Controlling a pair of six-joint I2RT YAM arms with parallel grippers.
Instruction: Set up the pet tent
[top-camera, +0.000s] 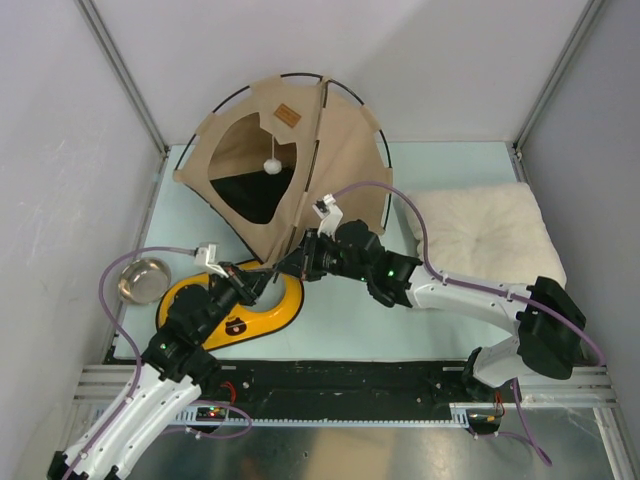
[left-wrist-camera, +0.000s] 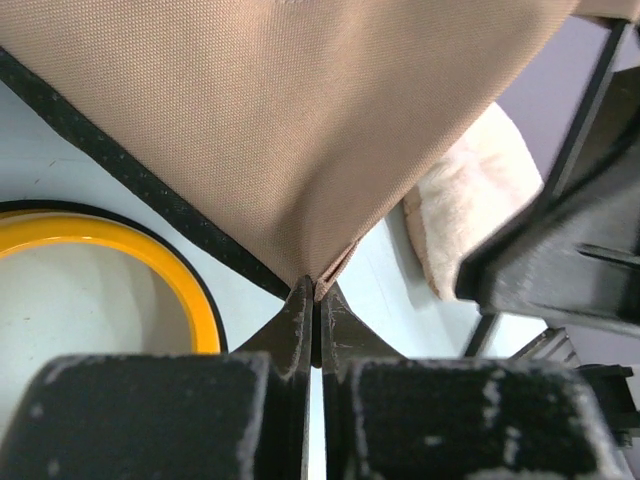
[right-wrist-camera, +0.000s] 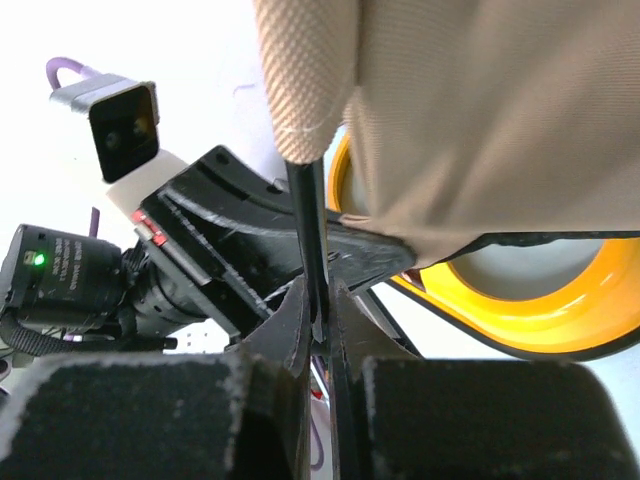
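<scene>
The tan pet tent (top-camera: 300, 160) stands at the back middle of the table, its opening facing front-left, with a white pom-pom (top-camera: 270, 166) hanging inside. My left gripper (left-wrist-camera: 315, 295) is shut on the tent's near bottom corner, pinching the fabric tip (left-wrist-camera: 300, 120). From the right, my right gripper (right-wrist-camera: 318, 300) is shut on a thin black pole (right-wrist-camera: 308, 220) coming out of a fabric sleeve (right-wrist-camera: 300, 80). In the top view both grippers, left (top-camera: 268, 272) and right (top-camera: 300, 258), meet at that same front corner.
A yellow feeder (top-camera: 240, 305) lies just in front of the corner, with a steel bowl (top-camera: 145, 278) at its left end. A cream pillow (top-camera: 485, 230) lies to the right. White walls enclose the table on three sides.
</scene>
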